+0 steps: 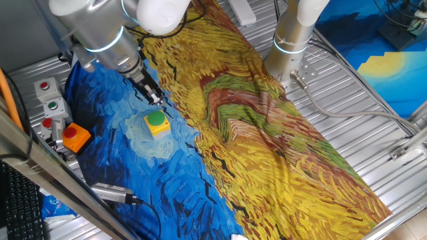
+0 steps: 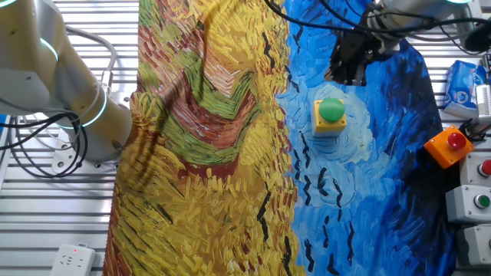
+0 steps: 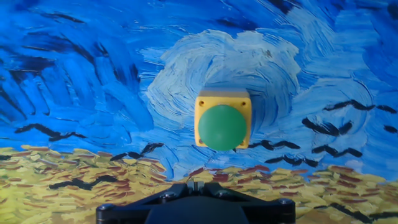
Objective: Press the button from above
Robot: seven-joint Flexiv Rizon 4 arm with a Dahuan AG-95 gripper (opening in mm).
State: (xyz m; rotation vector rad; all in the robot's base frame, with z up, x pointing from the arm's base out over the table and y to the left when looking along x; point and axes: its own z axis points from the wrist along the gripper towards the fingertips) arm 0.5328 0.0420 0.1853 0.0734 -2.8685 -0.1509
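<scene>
Hovering tool (image 1: 157,100), fingers closed, hangs apart from the unlabelled green button (image 3: 222,127) on painted cloth (image 2: 230,153).

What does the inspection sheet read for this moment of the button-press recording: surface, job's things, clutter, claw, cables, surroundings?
Surface: painted cloth, blue and yellow, wrinkled, over a ribbed metal table.
Job's things: green button on yellow box, upright on the blue part, untouched.
Clutter: red button on orange box; small grey button boxes off the cloth edge.
Claw: claw hangs above and beside the green button, no contact; fingers closed.
Cables: grey cable on the table by a second arm's base.
Surroundings: power strip at the table edge.
</scene>
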